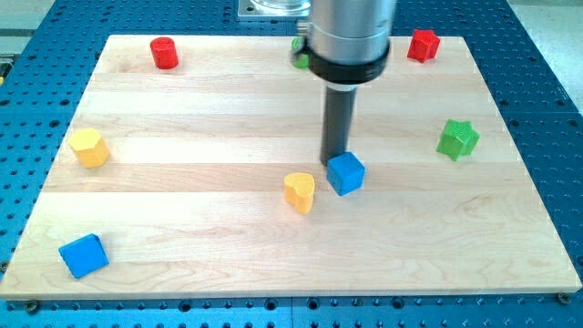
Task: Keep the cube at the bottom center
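Your board (182, 237): pale wood on blue perforated table (547, 55).
Your tip (334, 163): bare rod, nothing to grasp with; touching upper-left edge of blue cube (346, 173).
Blue cube: board centre, slightly toward view's right.
Yellow heart block (300, 191): just left of cube.
Also:
- blue block (84, 255)
- yellow hexagon block (89, 147)
- red cylinder (164, 53)
- red block (423, 45)
- green star block (457, 138)
- green block (298, 52), mostly hidden behind arm
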